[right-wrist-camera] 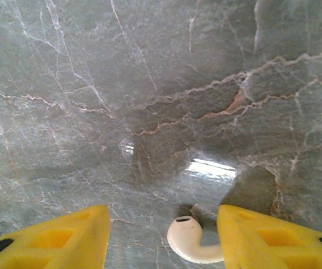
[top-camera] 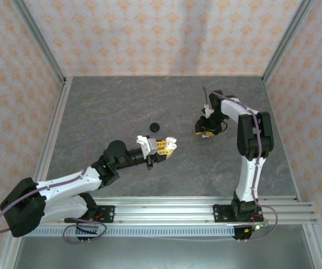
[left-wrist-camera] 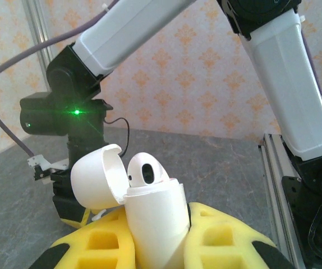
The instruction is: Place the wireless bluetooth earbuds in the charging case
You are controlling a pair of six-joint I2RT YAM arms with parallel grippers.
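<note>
My left gripper (top-camera: 169, 145) is shut on the white charging case (left-wrist-camera: 156, 216), held upright between its yellow fingers (left-wrist-camera: 225, 238) above the table. The case's lid (left-wrist-camera: 96, 178) is flipped open to the back, and one white earbud (left-wrist-camera: 147, 168) sits in the case with its head sticking out. To the right, my right gripper (top-camera: 205, 133) points down at the table and is open. In the right wrist view a second white earbud (right-wrist-camera: 187, 239) lies on the table between the open fingers (right-wrist-camera: 262, 238), its stem against the right-hand one.
A small round black object (top-camera: 154, 127) lies on the grey marble table (top-camera: 122, 101), behind my left gripper. An aluminium rail (top-camera: 178, 204) runs along the near edge, and patterned walls with metal posts (top-camera: 54, 129) close in the other sides.
</note>
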